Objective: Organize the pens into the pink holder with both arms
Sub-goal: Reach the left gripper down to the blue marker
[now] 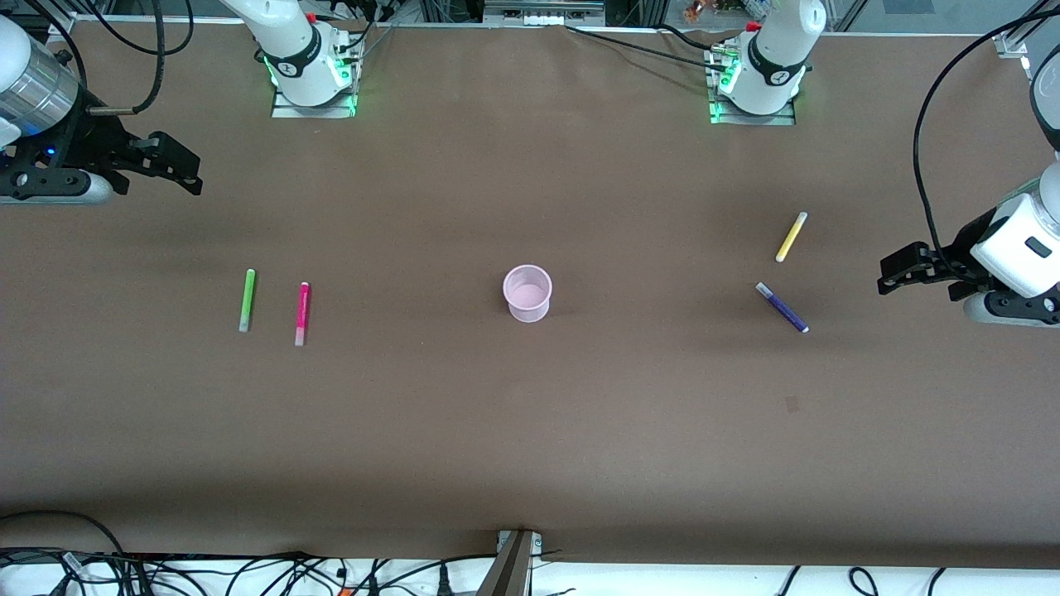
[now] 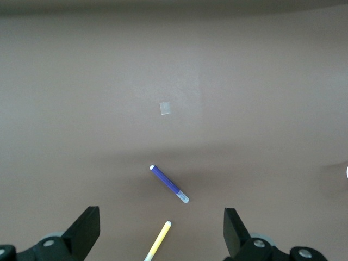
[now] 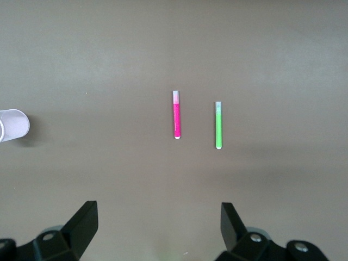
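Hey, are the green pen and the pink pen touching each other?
Apart. The right wrist view shows the green pen and pink pen lying side by side with bare table between them.

Brown table point(image 1: 530, 430), evenly lit, with what seem tangled cables point(image 1: 248, 575) along its near edge.

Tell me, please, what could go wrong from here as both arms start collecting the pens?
1. The holder is small and light-looking; a pen dropped off-centre could tip it.
2. The pens lie flat on the table, so the open right pincer or left pincer might scrape the surface.
3. The purple pen lies askew; a misaligned grasp could roll it.
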Tool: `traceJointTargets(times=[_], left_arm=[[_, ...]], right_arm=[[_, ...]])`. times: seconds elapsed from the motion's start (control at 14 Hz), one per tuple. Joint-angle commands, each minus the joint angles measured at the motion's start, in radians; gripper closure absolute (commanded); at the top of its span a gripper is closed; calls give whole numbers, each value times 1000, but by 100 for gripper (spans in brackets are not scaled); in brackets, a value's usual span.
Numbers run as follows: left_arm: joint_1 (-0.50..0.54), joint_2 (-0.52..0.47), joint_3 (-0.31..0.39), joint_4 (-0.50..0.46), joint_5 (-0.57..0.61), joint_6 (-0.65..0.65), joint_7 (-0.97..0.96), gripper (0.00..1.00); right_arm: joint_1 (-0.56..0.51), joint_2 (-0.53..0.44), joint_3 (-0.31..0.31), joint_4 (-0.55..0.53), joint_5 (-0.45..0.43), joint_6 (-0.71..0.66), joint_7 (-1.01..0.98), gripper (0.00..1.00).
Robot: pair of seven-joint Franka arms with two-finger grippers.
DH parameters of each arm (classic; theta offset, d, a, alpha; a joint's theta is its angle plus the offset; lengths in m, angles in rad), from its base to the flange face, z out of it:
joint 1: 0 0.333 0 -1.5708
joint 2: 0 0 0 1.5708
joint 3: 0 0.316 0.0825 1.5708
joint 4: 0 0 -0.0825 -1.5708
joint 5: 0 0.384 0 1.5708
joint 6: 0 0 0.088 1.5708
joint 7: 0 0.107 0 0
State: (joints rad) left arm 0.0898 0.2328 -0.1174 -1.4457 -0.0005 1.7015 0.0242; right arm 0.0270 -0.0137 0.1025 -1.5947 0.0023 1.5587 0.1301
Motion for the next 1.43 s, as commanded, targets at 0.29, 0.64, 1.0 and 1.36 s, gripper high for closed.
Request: traceJointTargets(times=[0.29,0.64,1.0,1.36], left_arm=[[5,11,-1,16,-10,-8,6,0],[56,75,4,-41,-12,-9,5,0],[73,92,4,-309,-4,278,-257,0],[71,164,5,-449,-1,455,-542,0]], right_arm=[[-4,26,5,22,-4,6,-13,0],[-6,26,2,22,-8,7,-15,0],[-6,26,2,22,-10,7,-17,0],[-4,55,2,22,-10,7,-18,0]])
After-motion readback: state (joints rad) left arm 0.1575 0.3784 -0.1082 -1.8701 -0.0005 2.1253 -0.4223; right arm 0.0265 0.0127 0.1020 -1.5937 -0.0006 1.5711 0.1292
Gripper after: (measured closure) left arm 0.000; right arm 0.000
